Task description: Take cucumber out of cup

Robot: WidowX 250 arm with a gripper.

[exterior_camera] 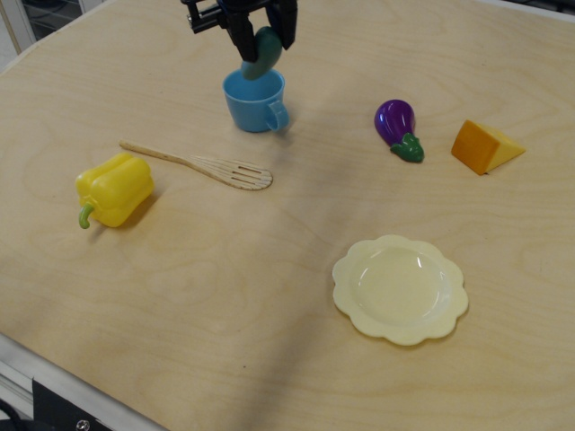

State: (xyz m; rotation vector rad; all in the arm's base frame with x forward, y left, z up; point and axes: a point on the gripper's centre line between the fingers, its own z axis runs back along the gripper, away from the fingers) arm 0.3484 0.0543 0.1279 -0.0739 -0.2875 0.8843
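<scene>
On your wooden counter (180,296) you have a yellow pepper (113,189) beside a slotted wooden spatula (199,165), an eggplant (398,127), a cheese wedge (485,146), and a pale scalloped plate (400,289).

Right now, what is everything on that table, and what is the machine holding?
cup: one, light blue, far side of the table, handle toward the viewer's right
cucumber: one, dark teal-green, held just above the cup's opening
wooden spatula: one, pale wood, slotted, lying between cup and pepper
yellow pepper: one, yellow with green stem, left side
eggplant: one, purple with green stem, right of the cup
cheese wedge: one, orange-yellow, far right
plate: one, pale yellow, scalloped rim, near right, nothing on it
table: one, light wood
gripper: one, black, closed on the cucumber, top of view
</scene>
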